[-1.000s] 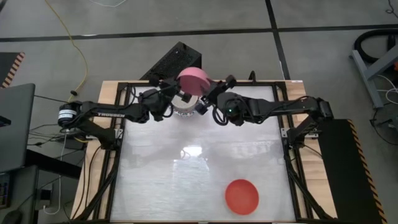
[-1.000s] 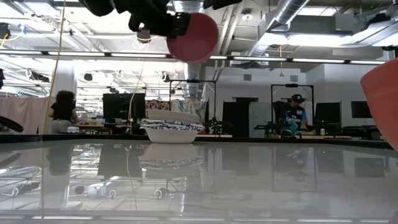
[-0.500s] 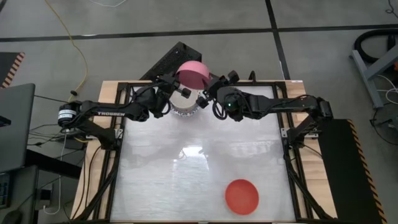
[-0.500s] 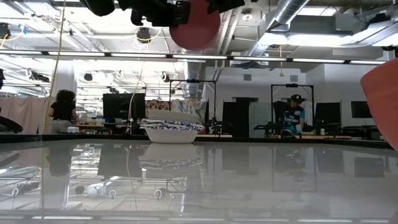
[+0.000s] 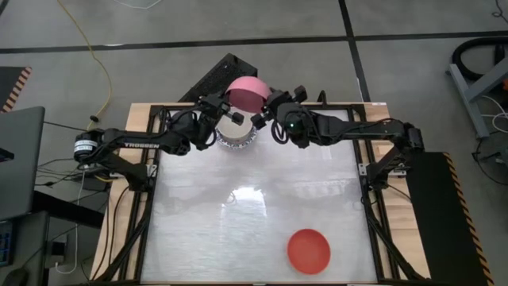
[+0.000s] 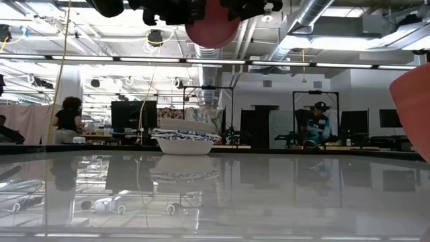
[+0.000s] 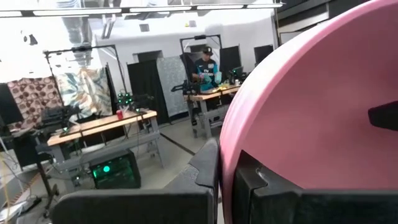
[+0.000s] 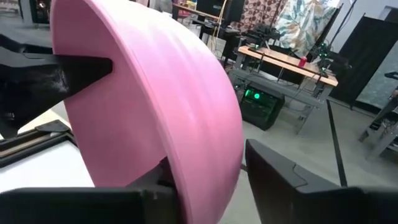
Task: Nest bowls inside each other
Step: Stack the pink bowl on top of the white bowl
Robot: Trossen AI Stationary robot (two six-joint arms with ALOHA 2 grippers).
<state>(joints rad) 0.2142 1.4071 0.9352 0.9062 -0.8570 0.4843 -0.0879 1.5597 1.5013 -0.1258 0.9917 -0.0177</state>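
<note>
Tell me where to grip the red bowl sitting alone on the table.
Take the round red bowl by its rim, coming straight down from above with one finger inside and one outside. It sits upright, mouth up, alone on the glossy white table, so every side is free.

light: bright, even, from ceiling strip lamps (image 6: 154, 60) | glare: white patch on the table (image 5: 246, 193), mirror-like reflections in low view | shadows: faint | blur: pink bowl (image 7: 311, 118) soft and close in both wrist views; background sharper
</note>
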